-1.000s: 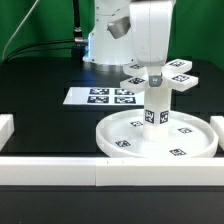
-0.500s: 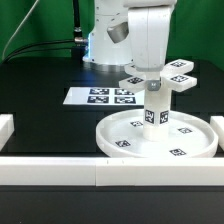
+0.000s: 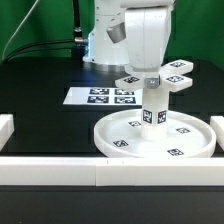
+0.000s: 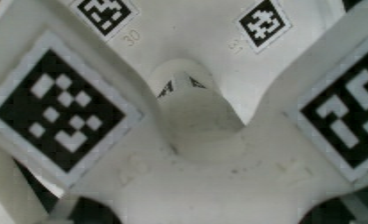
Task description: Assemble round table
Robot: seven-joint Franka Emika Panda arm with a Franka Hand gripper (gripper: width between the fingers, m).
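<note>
The large round disc (image 3: 112,140) lies on the black table at the exterior view's right. The short thick leg (image 3: 152,112) stands upright on its central hub. The cross-shaped piece (image 3: 178,82) sits on top of the leg, its tagged arms spread level. My gripper (image 3: 150,76) comes straight down onto the cross's centre, and its fingers look closed on it. In the wrist view the cross-shaped piece (image 4: 199,150) fills the picture, with tagged arms on each side. My fingertips show at the bottom edge there.
The marker board (image 3: 100,97) lies flat at the exterior view's left of the disc. A long white border bar (image 3: 60,172) runs along the front, and a short bar end (image 3: 5,128) stands at the left. The robot base (image 3: 98,45) is behind.
My hand has turned slightly. The cross-shaped piece has rotated a little with it on top of the leg. The disc has shifted slightly to the exterior view's left.
</note>
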